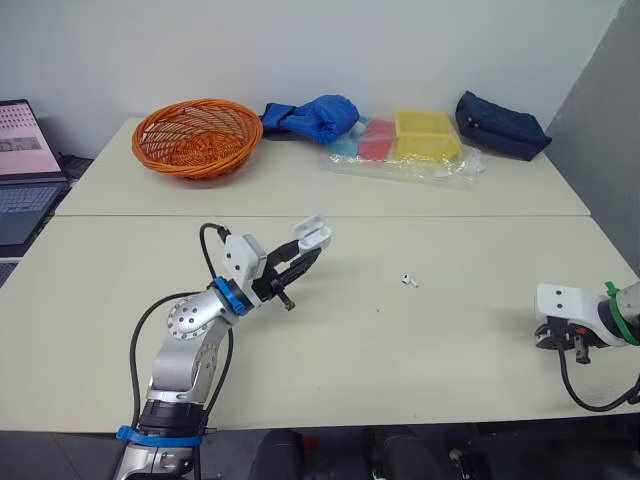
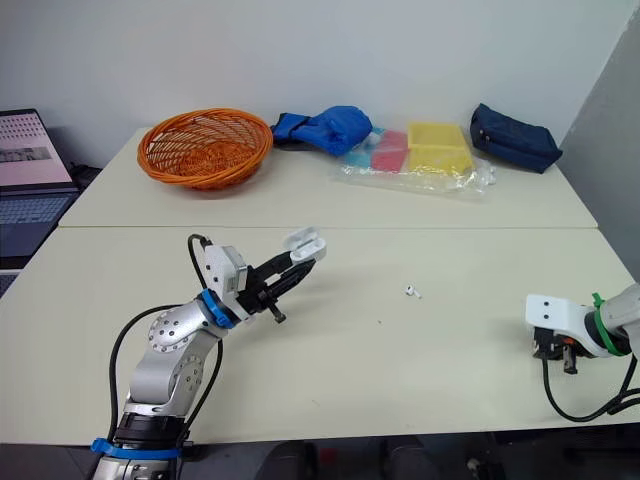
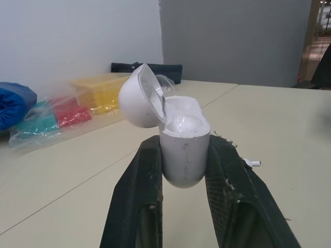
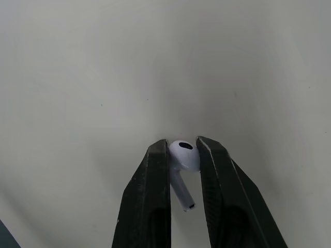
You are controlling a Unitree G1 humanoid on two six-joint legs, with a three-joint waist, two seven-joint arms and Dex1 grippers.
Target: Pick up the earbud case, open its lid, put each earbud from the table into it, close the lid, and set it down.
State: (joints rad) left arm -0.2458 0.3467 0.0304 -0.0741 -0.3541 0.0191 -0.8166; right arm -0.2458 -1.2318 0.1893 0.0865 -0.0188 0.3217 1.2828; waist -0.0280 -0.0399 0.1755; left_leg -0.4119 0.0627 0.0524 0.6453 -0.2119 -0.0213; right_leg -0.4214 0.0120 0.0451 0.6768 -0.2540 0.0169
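While left claw (image 3: 184,144) clamps earbud case (image 3: 183,165) — lid open, right claw (image 4: 182,144) pinches an earbud (image 4: 185,157)

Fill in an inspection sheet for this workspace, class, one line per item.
Surface: pale table, seam across the middle.
Job's things: earbud case, lid open, in left gripper; one earbud in right gripper; second earbud loose on table.
Clutter: orange basket, blue bundle, plastic bag, dark pouch along far edge.
Grippers: left shut on case; right shut on earbud.
Cables: black cables loop at both arms.
Surroundings: laptop at left, white wall behind.
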